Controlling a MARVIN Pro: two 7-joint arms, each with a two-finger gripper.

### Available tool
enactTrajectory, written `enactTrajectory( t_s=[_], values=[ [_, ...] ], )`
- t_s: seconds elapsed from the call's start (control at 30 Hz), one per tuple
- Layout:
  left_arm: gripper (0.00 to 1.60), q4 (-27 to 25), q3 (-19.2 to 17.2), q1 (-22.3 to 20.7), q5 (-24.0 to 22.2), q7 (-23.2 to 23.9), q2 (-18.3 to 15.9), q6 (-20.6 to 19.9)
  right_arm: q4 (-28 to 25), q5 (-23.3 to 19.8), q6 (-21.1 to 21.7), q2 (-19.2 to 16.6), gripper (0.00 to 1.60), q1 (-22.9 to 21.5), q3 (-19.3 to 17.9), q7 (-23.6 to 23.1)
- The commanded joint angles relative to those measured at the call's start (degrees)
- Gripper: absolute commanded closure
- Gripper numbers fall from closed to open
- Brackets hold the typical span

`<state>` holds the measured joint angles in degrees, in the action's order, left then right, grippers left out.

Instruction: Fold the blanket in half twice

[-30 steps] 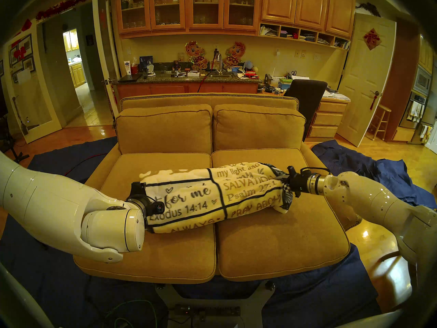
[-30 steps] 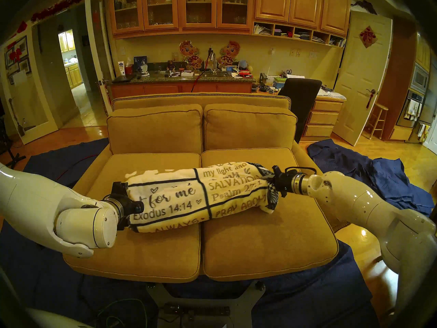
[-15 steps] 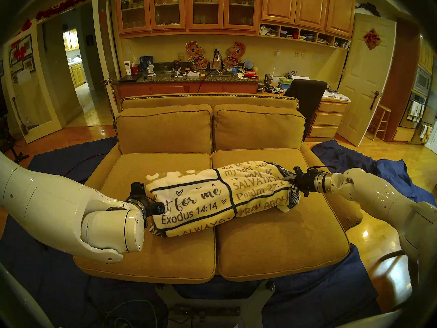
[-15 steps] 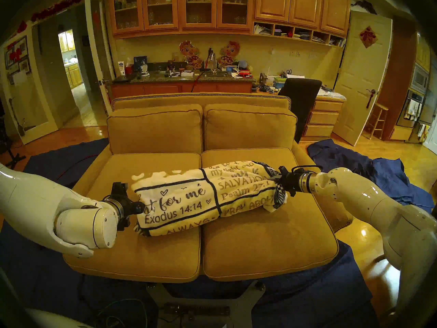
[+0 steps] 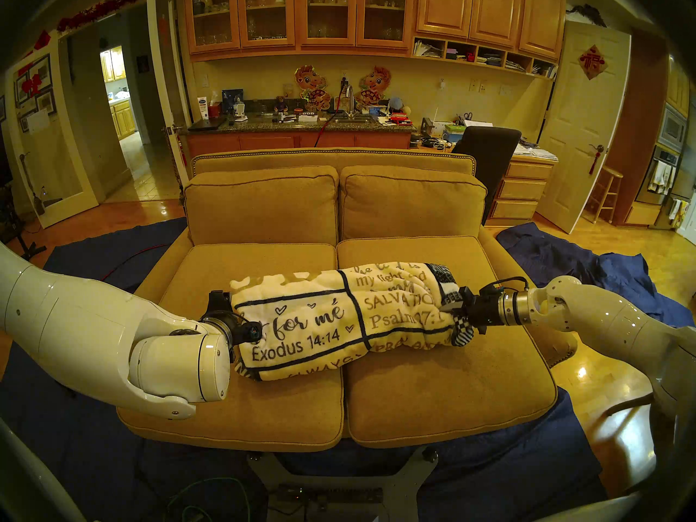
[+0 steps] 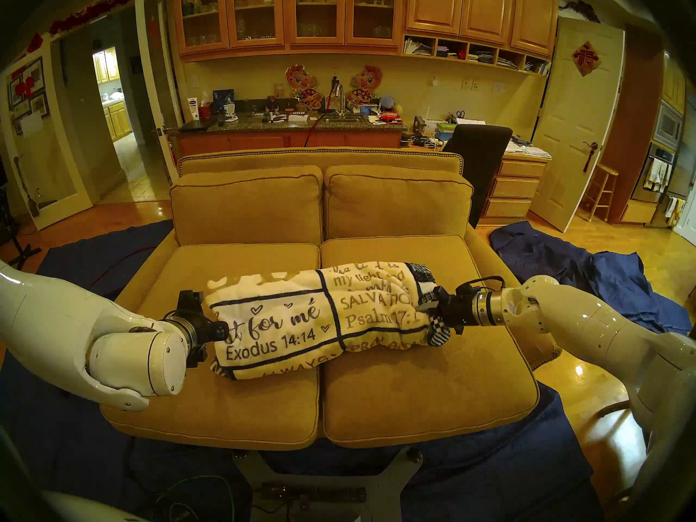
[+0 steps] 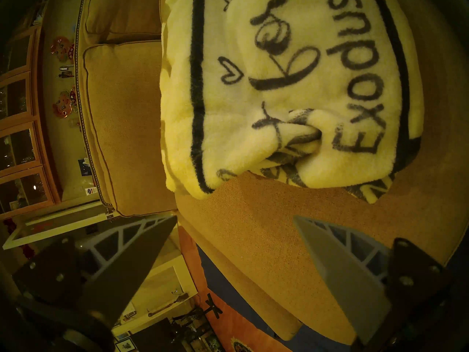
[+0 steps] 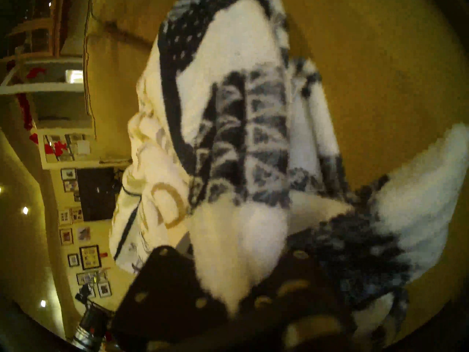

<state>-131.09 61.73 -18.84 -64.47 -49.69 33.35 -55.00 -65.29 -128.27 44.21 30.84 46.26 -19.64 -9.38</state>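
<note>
Lying lengthwise across the sofa [image 5: 414, 415], the blanket [image 5: 331, 321] points left-right

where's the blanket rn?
Head view: the blanket lies bunched across both seat cushions of the sofa, its right end pinched in the right gripper.

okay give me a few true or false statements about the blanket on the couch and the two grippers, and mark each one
1. The right gripper is shut on the blanket. True.
2. The left gripper grips the blanket. False: its jaws stand open, clear of the cloth.
3. The blanket lies spread flat over both back cushions. False: it lies bunched across the sofa seat.
4. "Exodus 14:14" shows on the blanket. True.
5. Dark blue cloths lie on the floor. True.
</note>
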Motion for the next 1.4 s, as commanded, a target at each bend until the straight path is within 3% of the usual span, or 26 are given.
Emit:
enactTrajectory(
  t_s=[0.0, 0.03, 0.1, 0.13, 0.23, 0.43, 0.57, 0.97, 1.37],
  values=[
    [0.00, -0.07, -0.37, -0.51, 0.11, -5.98, 0.12, 0.00, -5.67, -1.73, -5.10, -2.05, 1.42, 1.87, -0.24, 2.03],
    [0.00, -0.07, -0.38, -0.50, 0.10, -6.01, 0.12, 0.00, -5.65, -1.60, -6.17, -1.64, 0.95, 1.84, -0.29, 2.33],
    [0.00, -0.06, -0.39, -0.53, 0.18, -5.83, 0.11, 0.00, -5.20, -2.61, -8.15, -0.56, 0.46, 1.86, -0.50, 3.32],
    [0.00, -0.08, -0.38, -0.45, 0.01, -6.24, 0.13, 0.00, -4.92, -2.75, -9.33, 0.13, 0.40, 1.73, -0.57, 3.78],
    [0.00, -0.06, -0.40, -0.50, 0.15, -5.91, 0.10, 0.00, -3.79, -3.30, -11.61, 2.12, 0.00, 1.32, -0.79, 5.00],
    [0.00, -0.07, -0.40, -0.42, 0.03, -6.23, 0.12, 0.00, -2.37, -1.68, -15.15, 4.59, 0.00, -0.35, -1.20, 6.77],
    [0.00, -0.06, -0.42, -0.40, 0.06, -6.19, 0.10, 0.00, -1.67, -1.79, -15.01, 4.81, 0.00, -2.83, -2.34, 7.91],
    [0.00, 0.00, -0.50, -0.47, 0.42, -5.37, 0.02, 0.00, -1.43, 1.65, -9.51, 0.33, 0.00, -8.38, -3.53, 13.88],
    [0.00, -0.06, -0.47, -0.38, 0.17, -6.11, 0.05, 0.00, 6.72, 4.52, -6.67, 5.76, 0.00, -10.44, -2.62, 16.91]
  ],
)
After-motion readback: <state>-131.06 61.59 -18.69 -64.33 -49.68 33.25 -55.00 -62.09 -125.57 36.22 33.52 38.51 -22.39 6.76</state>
